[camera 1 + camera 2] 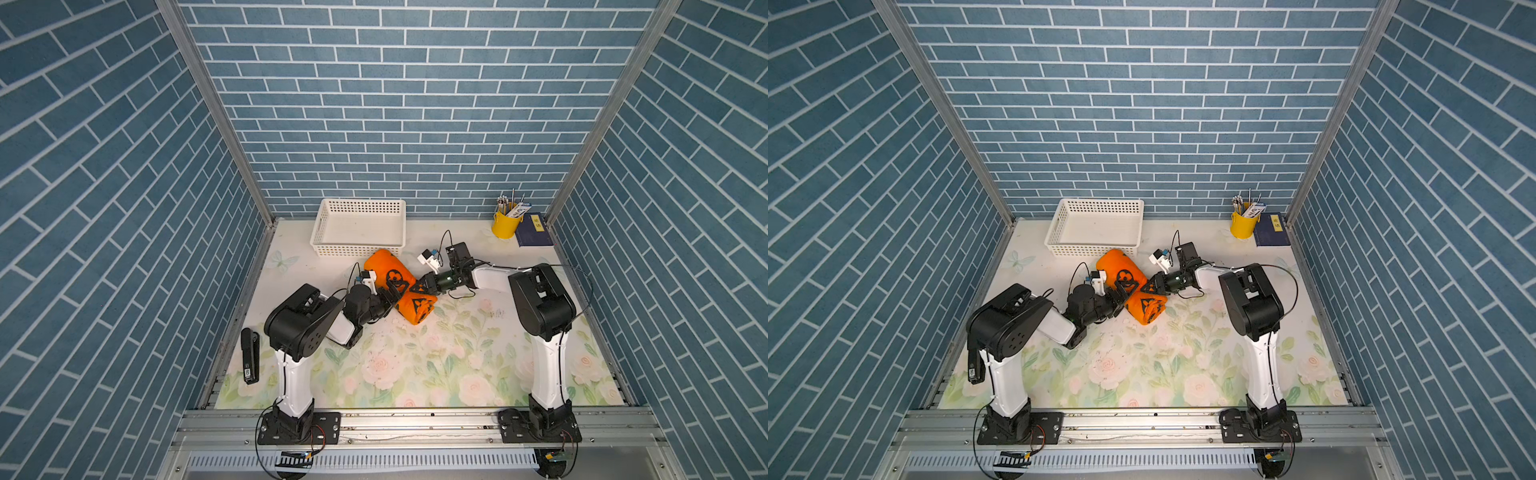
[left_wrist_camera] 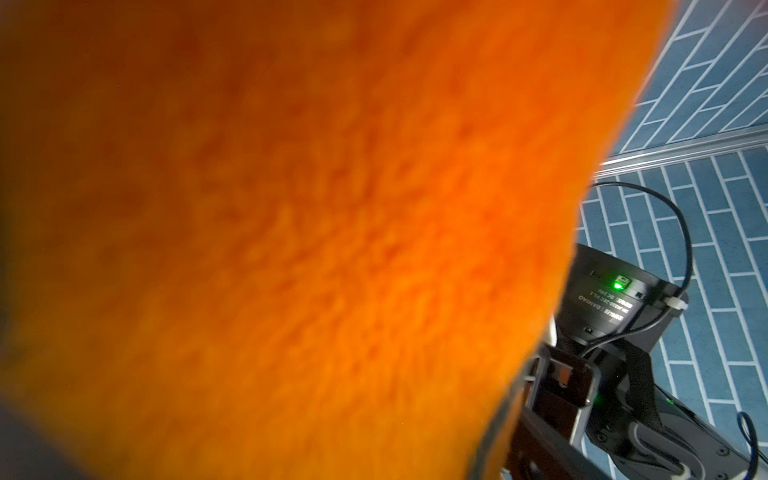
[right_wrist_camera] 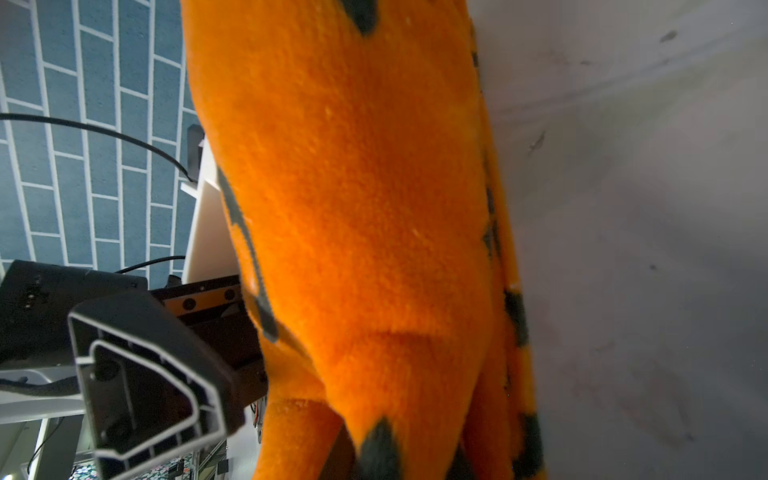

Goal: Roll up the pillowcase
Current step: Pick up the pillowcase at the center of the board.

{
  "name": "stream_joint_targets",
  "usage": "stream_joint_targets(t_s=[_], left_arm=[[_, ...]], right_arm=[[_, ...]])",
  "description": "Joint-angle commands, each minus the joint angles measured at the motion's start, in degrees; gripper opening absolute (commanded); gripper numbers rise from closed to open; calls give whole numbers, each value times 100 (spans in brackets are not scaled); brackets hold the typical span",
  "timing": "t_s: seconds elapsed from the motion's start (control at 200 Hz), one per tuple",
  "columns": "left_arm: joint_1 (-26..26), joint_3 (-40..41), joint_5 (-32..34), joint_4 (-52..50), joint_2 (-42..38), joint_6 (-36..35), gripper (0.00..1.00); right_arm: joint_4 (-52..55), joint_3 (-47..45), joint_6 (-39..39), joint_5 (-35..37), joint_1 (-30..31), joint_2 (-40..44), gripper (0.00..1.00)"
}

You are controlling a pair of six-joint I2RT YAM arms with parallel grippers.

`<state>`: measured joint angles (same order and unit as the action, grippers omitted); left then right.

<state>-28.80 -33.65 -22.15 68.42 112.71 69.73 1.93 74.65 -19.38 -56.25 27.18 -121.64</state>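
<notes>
The orange pillowcase with black motifs lies as a thick roll on the table, running diagonally from the basket toward the front. It is kinked at its middle. My left gripper is at that kink from the left, jaws spread wide astride the roll. In the left wrist view orange plush hides its fingers. My right gripper meets the kink from the right and is shut on a gathered fold. In the right wrist view the pillowcase narrows into the hidden jaws, and a left fingertip stands just beside it.
A white perforated basket stands just behind the roll's far end. A yellow cup of pens and a blue book sit at the back right corner. A black stapler lies on the table near its left edge. Both arms are folded low over the floral tabletop.
</notes>
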Motion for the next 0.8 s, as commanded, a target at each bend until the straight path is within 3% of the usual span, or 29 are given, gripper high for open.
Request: stream_joint_targets(t_s=[0.0,0.035,0.14,0.215,0.265,0.4,0.42,0.43,0.615,0.79], left_arm=[[-91,-188,-72,-213,467,-73,96],[-100,-258,-102,-145,545,-44,90],[-100,-363,-120,-59,629,-6,57],[-102,-275,-31,-108,470,-57,33],[-92,-215,10,-198,322,-119,23],[-87,-9,98,-347,-222,-127,18],[-83,40,116,-371,-321,-127,15],[-91,53,108,-375,-372,-127,15],[-86,178,336,-1179,-1579,-423,13],[155,-505,768,-2563,-2444,-852,11]], right_arm=[[635,-123,364,325,51,-369,22],[634,-111,362,323,59,-369,22],[663,-113,386,333,59,-369,24],[659,-147,406,409,59,-323,33],[636,-168,423,460,53,-179,39],[389,-398,366,877,-48,585,74],[320,-453,338,926,-88,744,95],[289,-483,320,954,-105,817,99],[-4,-943,170,1519,-503,2211,100],[-95,-1226,207,2296,-635,3155,100]])
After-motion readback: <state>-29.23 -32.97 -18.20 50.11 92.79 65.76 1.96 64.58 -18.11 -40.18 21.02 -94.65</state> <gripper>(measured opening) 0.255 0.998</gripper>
